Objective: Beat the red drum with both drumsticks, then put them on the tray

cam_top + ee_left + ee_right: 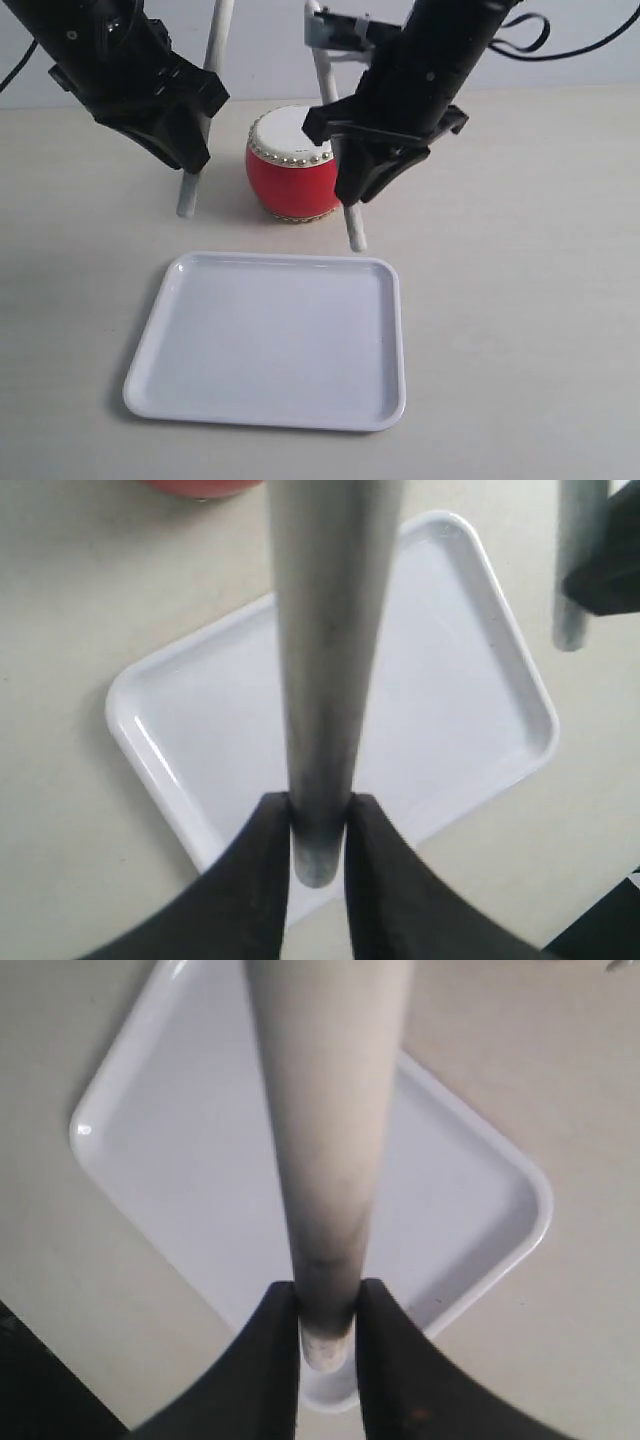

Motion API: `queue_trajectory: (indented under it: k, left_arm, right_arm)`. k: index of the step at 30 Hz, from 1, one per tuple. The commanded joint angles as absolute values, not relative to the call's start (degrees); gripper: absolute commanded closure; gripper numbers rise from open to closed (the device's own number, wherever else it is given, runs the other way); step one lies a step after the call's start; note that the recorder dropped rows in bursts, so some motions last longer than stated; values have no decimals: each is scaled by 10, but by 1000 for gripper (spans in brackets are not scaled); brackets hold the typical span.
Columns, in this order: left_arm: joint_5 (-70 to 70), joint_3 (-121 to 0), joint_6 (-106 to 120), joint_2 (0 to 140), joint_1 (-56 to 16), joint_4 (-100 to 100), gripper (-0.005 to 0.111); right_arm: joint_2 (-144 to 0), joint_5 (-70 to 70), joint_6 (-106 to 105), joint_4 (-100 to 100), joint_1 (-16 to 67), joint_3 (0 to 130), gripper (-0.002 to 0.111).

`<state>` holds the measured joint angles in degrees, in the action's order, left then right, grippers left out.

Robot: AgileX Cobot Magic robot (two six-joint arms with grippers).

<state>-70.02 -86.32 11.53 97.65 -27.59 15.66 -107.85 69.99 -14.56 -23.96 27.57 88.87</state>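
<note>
The red drum (290, 165) with its white skin stands on the table behind the white tray (270, 340). My left gripper (190, 160) hovers to the drum's left, shut on a pale drumstick (205, 95) that hangs steeply with its lower end well above the table. My right gripper (358, 190) is in front of the drum's right side, shut on the other drumstick (352, 222), also nearly upright. In the left wrist view the gripper (318, 810) clamps its stick (325, 630) above the tray (450, 710). In the right wrist view the gripper (327, 1295) pinches its stick (325, 1110) over the tray (180, 1160).
The pale tabletop (530, 300) stretches to the right of the tray and drum. A white wall rises behind the table. A black cable (520, 35) loops off the right arm at the top right.
</note>
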Motion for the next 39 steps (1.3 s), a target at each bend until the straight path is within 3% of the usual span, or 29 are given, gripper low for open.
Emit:
queue_trajectory:
  k: [1,19,28,39]
  left_arm:
    - [-700,-832,119,936,-274,162,107]
    - [-682,-596,122,681,-274,174,107]
    - [-700,-592,107,674,-274,166,107]
    - [-700,-592,70,642,-274,108,107]
  right_arm:
    - [-1035,700,-206,-225,274,889,108]
    - [-1116,700,-294,-225,274,889,108]
    - [-1116,700,-272,-80,379,889,108]
    - [-1093,700,-324,-41,386,852,108]
